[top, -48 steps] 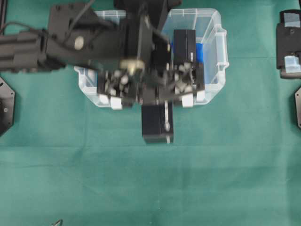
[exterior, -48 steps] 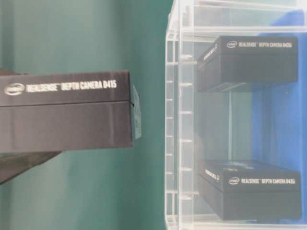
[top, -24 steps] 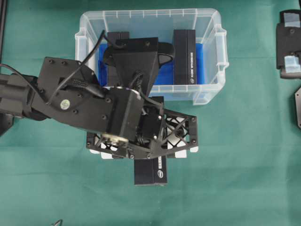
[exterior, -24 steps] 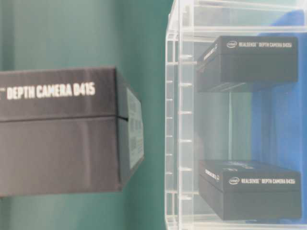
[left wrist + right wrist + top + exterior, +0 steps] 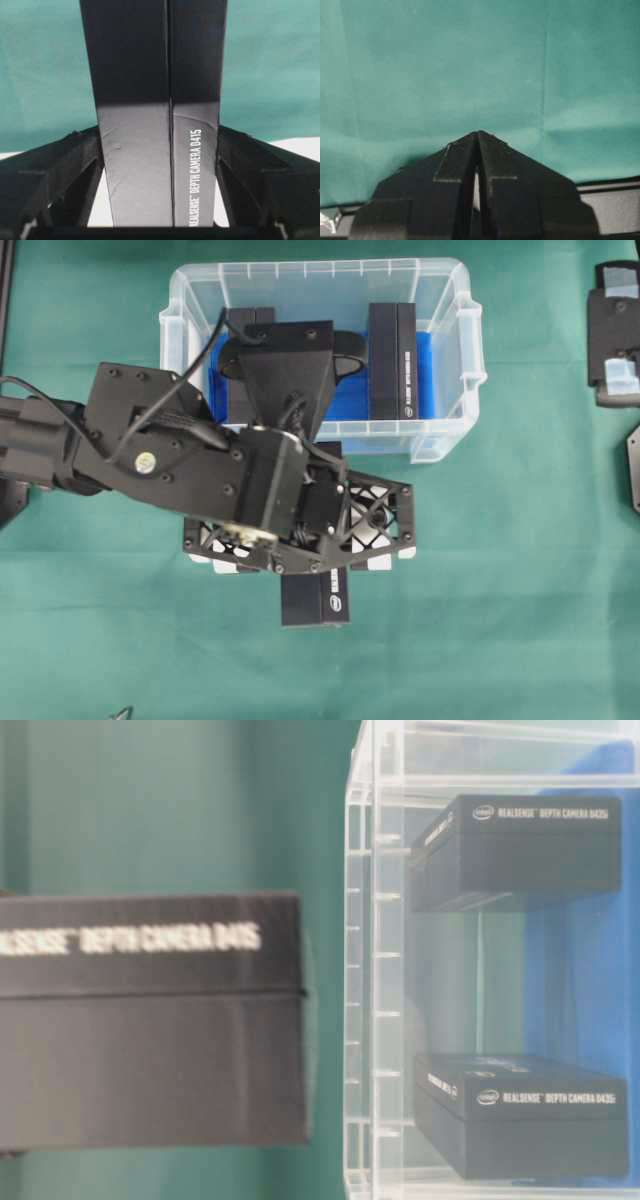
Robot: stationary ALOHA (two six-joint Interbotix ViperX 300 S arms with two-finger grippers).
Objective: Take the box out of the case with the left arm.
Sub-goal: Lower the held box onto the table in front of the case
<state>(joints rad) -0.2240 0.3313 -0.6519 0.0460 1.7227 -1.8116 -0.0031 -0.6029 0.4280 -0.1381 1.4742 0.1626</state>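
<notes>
Above the green cloth table (image 5: 520,620), the long black cardboard box (image 5: 315,600) is outside the clear plastic tub (image 5: 450,360), just beside it. The left black gripper (image 5: 310,540) squeezes its middle, its long side pointing away from the tub.

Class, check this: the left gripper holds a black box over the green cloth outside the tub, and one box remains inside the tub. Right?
Not quite. Two boxes remain inside the tub, as the overhead view shows. The left gripper does hold a black box over the green cloth outside it.
</notes>
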